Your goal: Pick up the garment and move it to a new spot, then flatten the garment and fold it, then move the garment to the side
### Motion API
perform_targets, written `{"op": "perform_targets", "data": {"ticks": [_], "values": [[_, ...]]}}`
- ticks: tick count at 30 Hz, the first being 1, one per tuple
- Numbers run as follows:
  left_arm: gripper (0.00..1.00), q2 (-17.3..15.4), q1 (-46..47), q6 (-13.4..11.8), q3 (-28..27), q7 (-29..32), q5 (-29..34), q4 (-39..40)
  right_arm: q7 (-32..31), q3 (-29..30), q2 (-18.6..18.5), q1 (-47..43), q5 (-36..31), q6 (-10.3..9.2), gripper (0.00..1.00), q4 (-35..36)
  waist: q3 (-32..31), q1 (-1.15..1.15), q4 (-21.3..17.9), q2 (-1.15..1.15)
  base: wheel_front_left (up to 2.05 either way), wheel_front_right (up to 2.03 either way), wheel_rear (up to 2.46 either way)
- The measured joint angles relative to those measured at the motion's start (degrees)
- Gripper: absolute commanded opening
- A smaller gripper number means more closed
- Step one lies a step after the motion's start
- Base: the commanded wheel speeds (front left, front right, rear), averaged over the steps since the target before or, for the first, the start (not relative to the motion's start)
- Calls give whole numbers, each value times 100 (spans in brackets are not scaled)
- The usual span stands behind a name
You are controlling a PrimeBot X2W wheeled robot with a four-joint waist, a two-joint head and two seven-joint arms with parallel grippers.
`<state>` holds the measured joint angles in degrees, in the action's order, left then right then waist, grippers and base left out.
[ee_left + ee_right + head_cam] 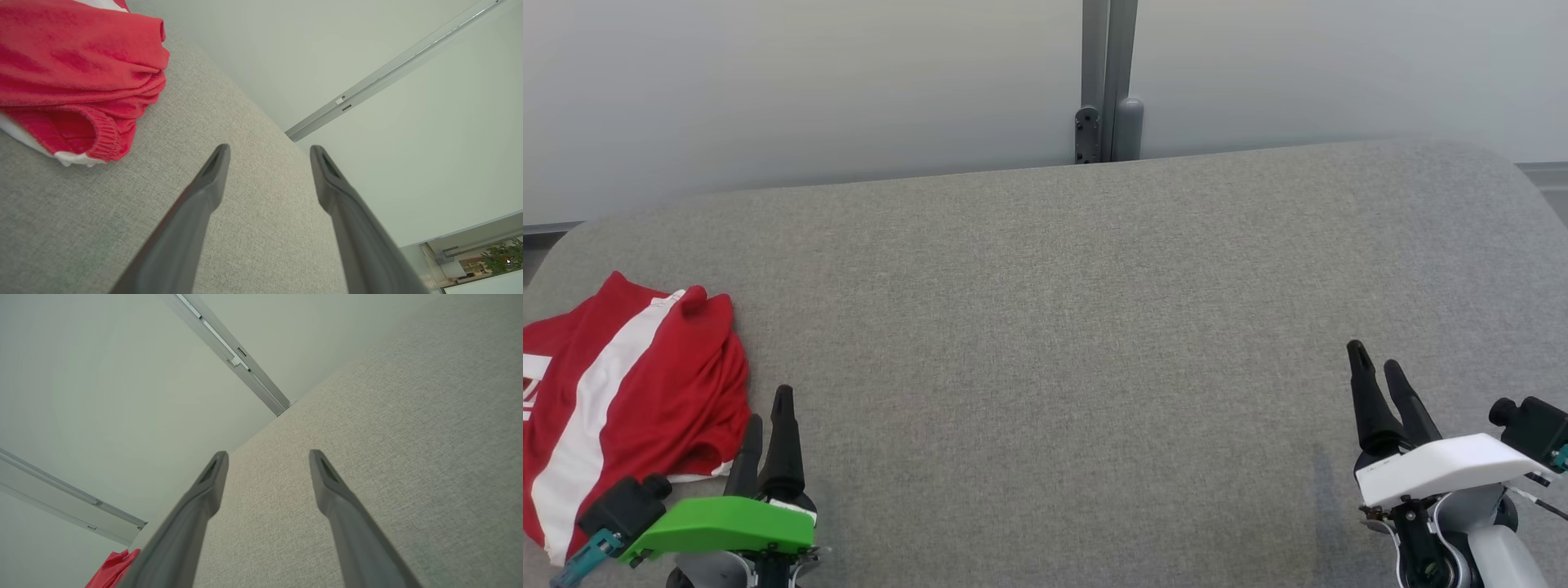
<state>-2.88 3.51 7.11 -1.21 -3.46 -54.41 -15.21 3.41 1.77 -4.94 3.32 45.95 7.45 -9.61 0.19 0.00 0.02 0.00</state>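
Note:
The garment (629, 400) is red with a white stripe, lying folded in a layered bundle at the left edge of the grey fabric surface (1062, 327). My left gripper (768, 404) stands open just to its right, near the front edge, holding nothing. In the left wrist view the garment (77, 69) lies up and to the left of the spread left gripper (269, 149), apart from the fingers. My right gripper (1374, 355) is open far off at the front right. A red corner of the garment (112, 569) peeks into the right wrist view, beside the open right gripper (267, 453).
A pale wall runs behind the surface, with a grey vertical post (1107, 82) at its middle. The surface's rounded far corners and back edge lie close to the wall. Bare grey fabric stretches between the two grippers.

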Motion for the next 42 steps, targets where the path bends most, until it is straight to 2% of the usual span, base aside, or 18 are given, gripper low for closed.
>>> {"op": "perform_targets", "data": {"ticks": [16, 30, 42], "values": [[100, -20, -73, -3, 130, -282, 1558, -103, 277, -24, -42, 18, -1514, 1, 100, -298, -15, 0, -43, 0, 0, 0, 0], [100, -97, -114, -1, 175, -505, 2466, -100, 503, 18, -34, 12, -2487, 1, 100, -290, -16, 0, -26, 0, 0, 0, 0], [100, -100, -134, 1, 191, -671, 3145, -102, 678, 7, -55, -1, -3047, 2, 100, -216, -19, 0, 15, 0, 0, 0, 0]]}}
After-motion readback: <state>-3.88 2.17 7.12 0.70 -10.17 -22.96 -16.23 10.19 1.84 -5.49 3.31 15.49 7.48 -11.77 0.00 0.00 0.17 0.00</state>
